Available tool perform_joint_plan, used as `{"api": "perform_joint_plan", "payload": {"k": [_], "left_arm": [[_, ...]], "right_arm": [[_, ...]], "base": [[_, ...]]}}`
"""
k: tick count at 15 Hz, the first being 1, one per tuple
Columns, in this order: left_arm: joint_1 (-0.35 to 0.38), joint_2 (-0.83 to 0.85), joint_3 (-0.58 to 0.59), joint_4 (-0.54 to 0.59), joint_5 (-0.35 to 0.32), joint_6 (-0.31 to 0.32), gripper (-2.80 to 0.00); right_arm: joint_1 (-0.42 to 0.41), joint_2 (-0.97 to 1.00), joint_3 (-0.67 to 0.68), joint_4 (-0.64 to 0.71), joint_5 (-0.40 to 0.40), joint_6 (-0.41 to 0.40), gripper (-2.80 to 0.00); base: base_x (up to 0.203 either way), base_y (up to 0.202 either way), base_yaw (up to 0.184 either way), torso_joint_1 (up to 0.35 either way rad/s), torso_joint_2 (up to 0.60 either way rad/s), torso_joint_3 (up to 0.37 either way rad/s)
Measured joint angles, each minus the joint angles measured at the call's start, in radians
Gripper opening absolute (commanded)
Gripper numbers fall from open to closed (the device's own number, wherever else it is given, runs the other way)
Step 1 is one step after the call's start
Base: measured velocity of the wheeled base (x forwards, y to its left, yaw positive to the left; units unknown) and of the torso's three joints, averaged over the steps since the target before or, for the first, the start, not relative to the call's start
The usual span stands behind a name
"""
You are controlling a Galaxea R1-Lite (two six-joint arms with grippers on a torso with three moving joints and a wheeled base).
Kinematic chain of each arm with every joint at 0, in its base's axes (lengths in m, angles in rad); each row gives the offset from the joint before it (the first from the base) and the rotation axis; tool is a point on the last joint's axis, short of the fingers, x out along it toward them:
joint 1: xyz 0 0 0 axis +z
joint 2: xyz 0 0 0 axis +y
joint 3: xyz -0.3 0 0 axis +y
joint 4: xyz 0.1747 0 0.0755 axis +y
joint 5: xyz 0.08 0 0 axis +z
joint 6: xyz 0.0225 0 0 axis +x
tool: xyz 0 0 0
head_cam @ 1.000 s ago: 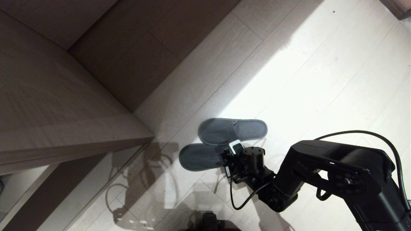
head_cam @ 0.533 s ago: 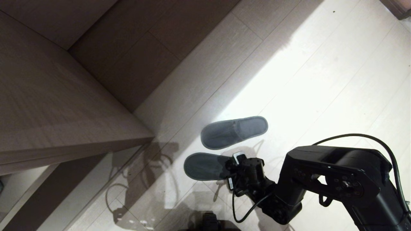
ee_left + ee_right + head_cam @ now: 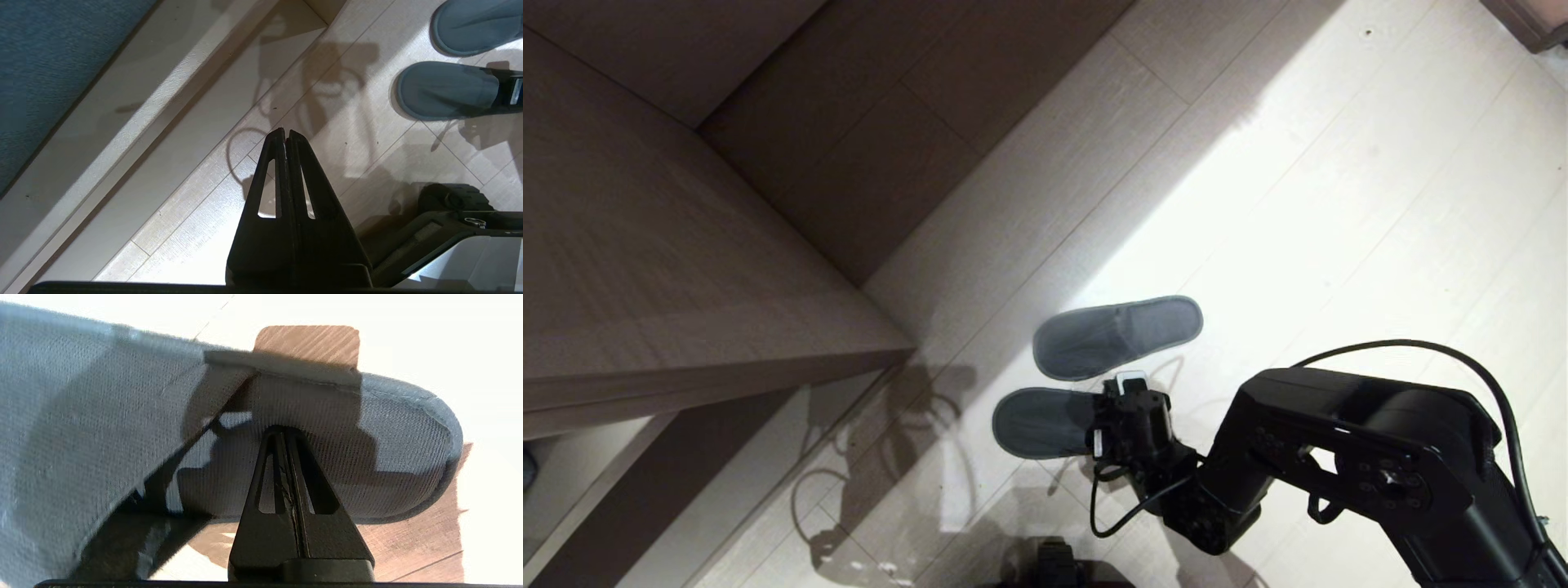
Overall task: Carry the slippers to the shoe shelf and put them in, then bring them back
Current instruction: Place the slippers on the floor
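Two pincers are in view, both clenched. Right pincer [image 3: 286, 433]: fingers pressed flat together with nothing between them, tips low over the heel end of the nearer slipper [image 3: 1045, 422]. From the right wrist view the closed tips sit against or just above the grey cloth; contact cannot be told for certain. In the head view the right arm [image 3: 1347, 445] reaches in from the lower right, its wrist covering that slipper's open end.

Slippers: both lie flat on the pale plank floor [image 3: 1339, 204], soles down, toes pointing toward the left of the head view. The farther slipper [image 3: 1117, 336] lies just beyond the nearer one, tilted slightly off parallel, a narrow strip of floor between them. It lies in bright light; the nearer slipper's toe lies in shade.

Left pincer [image 3: 286, 136]: clenched on nothing, hanging above bare floor, well apart from the slippers, which show at the edge of the left wrist view.

Surroundings: a grey-beige wood-laminate unit [image 3: 670, 269] fills the left of the head view, its corner near the slippers' toes. Cable shadows fall on the floor beside that corner.
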Motion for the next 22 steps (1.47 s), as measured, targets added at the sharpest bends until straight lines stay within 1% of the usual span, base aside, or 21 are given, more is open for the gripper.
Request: {"api": "perform_joint_plan", "payload": {"k": [5, 8, 13, 17, 20, 21, 22], "left_arm": [[0.000, 0.000, 0.000, 0.000, 0.000, 0.000, -2.80], [0.000, 0.000, 0.000, 0.000, 0.000, 0.000, -2.80], [0.000, 0.000, 0.000, 0.000, 0.000, 0.000, -2.80], [0.000, 0.000, 0.000, 0.000, 0.000, 0.000, -2.80], [0.000, 0.000, 0.000, 0.000, 0.000, 0.000, -2.80], [0.000, 0.000, 0.000, 0.000, 0.000, 0.000, -2.80], [0.000, 0.000, 0.000, 0.000, 0.000, 0.000, -2.80]], "right_arm": [[-0.038, -0.005, -0.030, -0.010, -0.038, -0.009, -2.80], [-0.058, -0.027, -0.038, -0.017, -0.047, -0.018, -2.80], [-0.093, -0.092, -0.044, -0.017, -0.052, -0.089, -2.80], [-0.103, -0.123, -0.031, -0.053, -0.049, -0.095, -2.80], [-0.086, -0.183, 0.025, -0.084, -0.023, -0.130, -2.80], [-0.077, -0.209, 0.054, -0.090, 0.002, -0.134, -2.80], [-0.065, -0.238, 0.095, -0.091, 0.044, -0.137, -2.80]], "base": [[0.000, 0.000, 0.000, 0.000, 0.00, 0.000], [0.000, 0.000, 0.000, 0.000, 0.00, 0.000], [0.000, 0.000, 0.000, 0.000, 0.00, 0.000], [0.000, 0.000, 0.000, 0.000, 0.00, 0.000], [0.000, 0.000, 0.000, 0.000, 0.00, 0.000], [0.000, 0.000, 0.000, 0.000, 0.00, 0.000], [0.000, 0.000, 0.000, 0.000, 0.00, 0.000]]}}
